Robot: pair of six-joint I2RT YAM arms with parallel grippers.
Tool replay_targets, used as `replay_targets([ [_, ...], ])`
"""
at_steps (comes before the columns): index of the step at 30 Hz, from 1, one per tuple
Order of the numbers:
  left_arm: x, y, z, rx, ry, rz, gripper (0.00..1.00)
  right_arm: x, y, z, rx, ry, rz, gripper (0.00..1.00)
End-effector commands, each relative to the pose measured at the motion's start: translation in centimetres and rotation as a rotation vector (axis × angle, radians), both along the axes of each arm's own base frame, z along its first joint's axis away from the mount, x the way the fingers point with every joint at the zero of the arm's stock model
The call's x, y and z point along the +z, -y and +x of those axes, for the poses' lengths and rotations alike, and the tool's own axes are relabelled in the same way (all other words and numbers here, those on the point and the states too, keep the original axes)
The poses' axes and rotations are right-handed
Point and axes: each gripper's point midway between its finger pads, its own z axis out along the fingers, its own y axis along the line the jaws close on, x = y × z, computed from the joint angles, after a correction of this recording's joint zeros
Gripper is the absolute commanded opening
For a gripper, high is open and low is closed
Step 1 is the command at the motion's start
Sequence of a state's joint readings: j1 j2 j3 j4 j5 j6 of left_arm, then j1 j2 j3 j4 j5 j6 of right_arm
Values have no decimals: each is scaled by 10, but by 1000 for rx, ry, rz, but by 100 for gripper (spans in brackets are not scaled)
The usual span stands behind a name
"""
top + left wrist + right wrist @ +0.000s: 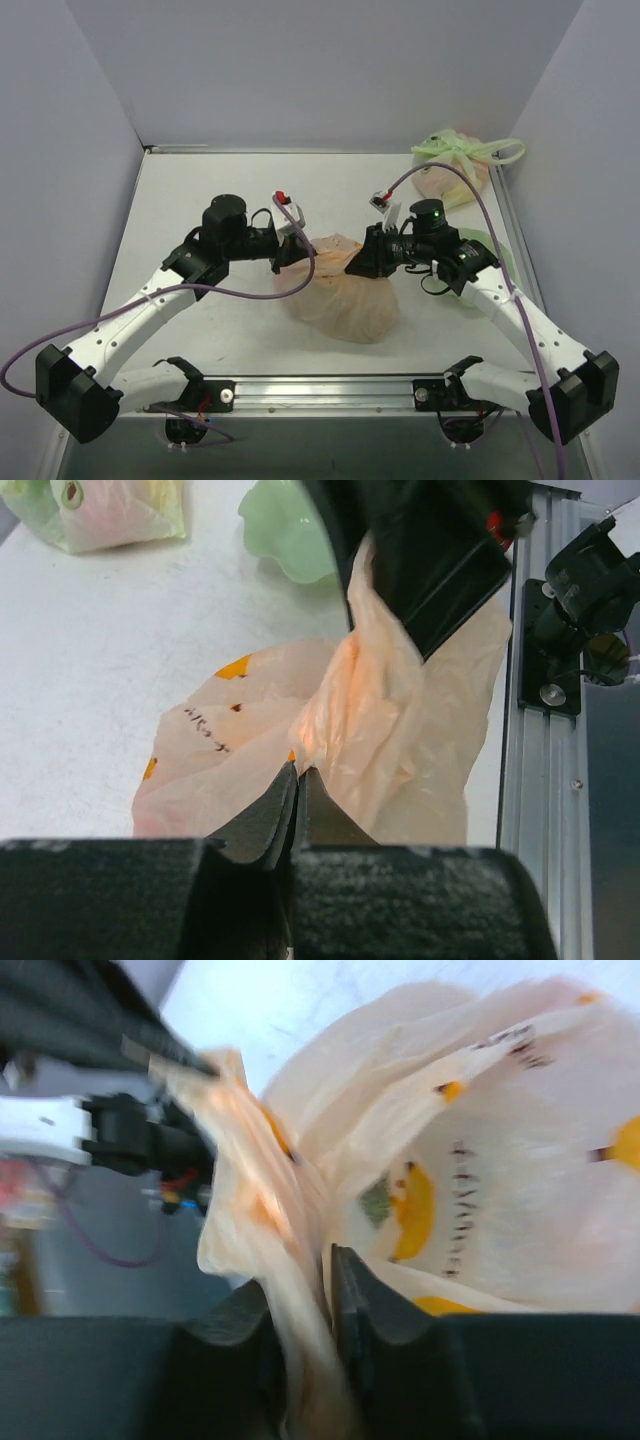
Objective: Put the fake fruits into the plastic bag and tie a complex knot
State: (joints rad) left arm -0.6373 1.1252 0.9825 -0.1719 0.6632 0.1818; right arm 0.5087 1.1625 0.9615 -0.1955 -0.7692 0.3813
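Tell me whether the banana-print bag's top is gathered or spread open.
Gathered: the top of the plastic bag is bunched into a strip, pinched by the left gripper and right gripper.

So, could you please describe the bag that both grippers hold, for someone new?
At the middle of the white table lies the plastic bag, its top pinched by the left gripper and the right gripper. Its peach-orange film and yellow banana print set it apart from the pale green bag in the far right corner.

Peach banana-print plastic bag (345, 300), full and slumped, neck film pulled taut
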Motion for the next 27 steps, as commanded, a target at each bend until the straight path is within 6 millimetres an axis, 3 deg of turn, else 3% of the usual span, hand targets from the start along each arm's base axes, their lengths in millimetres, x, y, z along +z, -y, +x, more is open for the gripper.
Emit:
replay_targets([
  [1, 27, -12, 21, 50, -74, -67, 0, 4, 44, 10, -5, 303, -205, 21],
  [3, 33, -10, 27, 34, -85, -82, 0, 3, 49, 10, 10, 328, -242, 30],
  [4, 35, -8, 28, 28, -85, -88, 0, 4, 53, 10, 30, 357, -278, 49],
  [6, 39, -4, 26, -7, -84, -104, 0, 4, 57, 12, 46, 373, -325, 63],
  [7, 42, -2, 26, -14, -83, -110, 0, 13, 59, 13, 52, 404, -346, 74],
  [10, 44, 3, 24, -37, -120, -121, 0, 30, 62, 19, 69, 504, -394, 90],
  [14, 43, 8, 23, -49, -177, -144, 0, 71, 55, 22, 164, 805, -449, 92],
  [18, 35, 12, 23, -67, -235, -142, 0, 91, 38, 18, 268, 1016, -449, 93],
  [22, 35, 14, 26, -73, -244, -147, 0, 95, 14, 7, 415, 1173, -454, 95],
  [27, 39, 15, 28, -79, -249, -141, 0, 77, -17, 3, 585, 1308, -494, 93],
])
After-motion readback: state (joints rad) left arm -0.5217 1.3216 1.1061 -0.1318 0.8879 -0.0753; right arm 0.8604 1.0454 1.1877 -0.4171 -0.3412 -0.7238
